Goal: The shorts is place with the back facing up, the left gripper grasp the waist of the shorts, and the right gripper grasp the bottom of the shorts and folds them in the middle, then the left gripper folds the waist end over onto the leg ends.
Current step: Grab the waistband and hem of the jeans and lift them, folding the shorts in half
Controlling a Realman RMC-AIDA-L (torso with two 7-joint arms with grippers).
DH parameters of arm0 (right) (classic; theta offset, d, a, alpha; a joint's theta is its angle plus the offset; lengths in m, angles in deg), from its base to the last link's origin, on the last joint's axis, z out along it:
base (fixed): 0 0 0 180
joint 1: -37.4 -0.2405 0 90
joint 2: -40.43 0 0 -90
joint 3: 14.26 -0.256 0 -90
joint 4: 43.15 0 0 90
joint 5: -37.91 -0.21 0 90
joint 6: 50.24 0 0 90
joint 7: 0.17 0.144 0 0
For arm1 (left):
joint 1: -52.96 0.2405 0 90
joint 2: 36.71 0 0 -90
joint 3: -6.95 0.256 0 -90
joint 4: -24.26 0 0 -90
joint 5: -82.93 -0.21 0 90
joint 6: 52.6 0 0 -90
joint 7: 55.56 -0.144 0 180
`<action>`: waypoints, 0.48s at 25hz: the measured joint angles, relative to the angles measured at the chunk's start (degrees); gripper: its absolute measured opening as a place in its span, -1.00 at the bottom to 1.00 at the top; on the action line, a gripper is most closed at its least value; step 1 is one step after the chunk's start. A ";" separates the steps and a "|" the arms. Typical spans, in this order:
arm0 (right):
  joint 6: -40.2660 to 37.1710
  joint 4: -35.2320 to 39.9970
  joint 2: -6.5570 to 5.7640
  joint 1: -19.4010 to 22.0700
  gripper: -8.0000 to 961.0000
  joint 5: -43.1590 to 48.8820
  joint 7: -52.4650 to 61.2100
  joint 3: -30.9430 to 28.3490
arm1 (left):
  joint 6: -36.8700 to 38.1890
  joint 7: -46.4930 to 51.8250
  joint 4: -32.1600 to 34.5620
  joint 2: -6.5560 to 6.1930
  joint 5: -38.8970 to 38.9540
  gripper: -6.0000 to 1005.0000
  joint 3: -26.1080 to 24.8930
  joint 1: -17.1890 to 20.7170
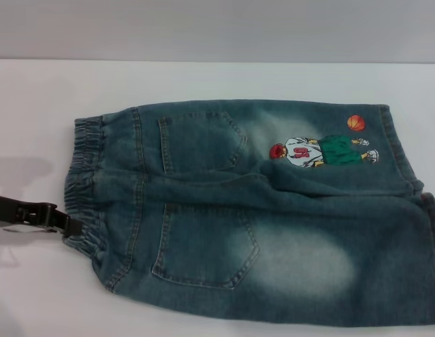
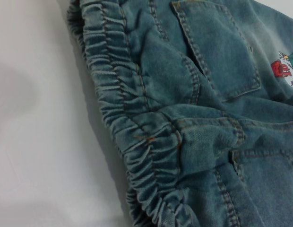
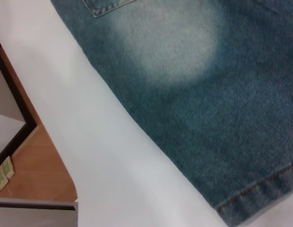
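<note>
The blue denim shorts lie flat on the white table, back up, with both patch pockets showing. The gathered waist of the shorts points left. The bottom of the shorts, with its stitched leg ends, points right, near the orange ball print and the cartoon player. My left gripper comes in from the left edge and its tip meets the near part of the waist band. The right gripper shows in no view. The right wrist view looks down on the near leg and its hem.
The white table has bare surface left of the waist and behind the shorts. In the right wrist view the table's near edge drops off to a brown floor with a dark-framed object.
</note>
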 joint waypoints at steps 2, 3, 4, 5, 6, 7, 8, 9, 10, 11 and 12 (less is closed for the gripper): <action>0.13 -0.17 0.01 -0.06 0.01 0.00 0.01 0.04 | 0.00 0.00 0.00 0.00 0.00 -0.93 0.00 -0.08; 0.15 -0.21 0.02 -0.08 0.01 0.00 0.02 0.06 | 0.00 0.00 0.00 0.00 0.00 -0.93 0.00 -0.09; 0.17 -0.25 0.02 -0.11 0.01 0.00 0.03 0.06 | 0.00 0.00 0.00 0.00 0.00 -0.93 0.00 -0.08; 0.20 -0.28 0.05 -0.11 0.01 0.00 0.09 0.08 | 0.00 0.00 0.00 0.00 0.00 -0.93 0.00 -0.09; 0.22 -0.30 0.10 -0.12 0.01 0.00 0.21 0.14 | 0.00 0.00 0.00 0.00 0.00 -0.93 0.00 -0.09; 0.23 -0.30 0.16 -0.12 0.01 0.00 0.42 0.32 | 0.00 0.00 0.00 0.00 0.00 -0.93 0.00 -0.09; 0.28 -0.30 0.23 -0.12 0.01 0.00 0.63 0.57 | 0.00 0.00 0.00 0.00 0.03 -0.93 0.00 -0.09; 0.36 -0.30 0.31 -0.12 0.01 0.00 0.81 0.82 | 0.00 0.00 0.00 0.00 0.06 -0.93 0.00 -0.09; 0.55 -0.30 0.39 -0.12 0.01 0.00 0.97 1.14 | 0.00 0.00 0.00 0.00 0.08 -0.93 0.00 -0.09; 0.78 -0.31 0.46 -0.12 0.01 0.00 1.07 1.38 | 0.00 0.00 0.00 0.00 0.08 -0.93 0.00 -0.09; 0.96 -0.30 0.51 -0.11 0.01 0.00 1.12 1.55 | 0.00 0.00 0.00 -0.01 0.09 -0.93 0.00 -0.10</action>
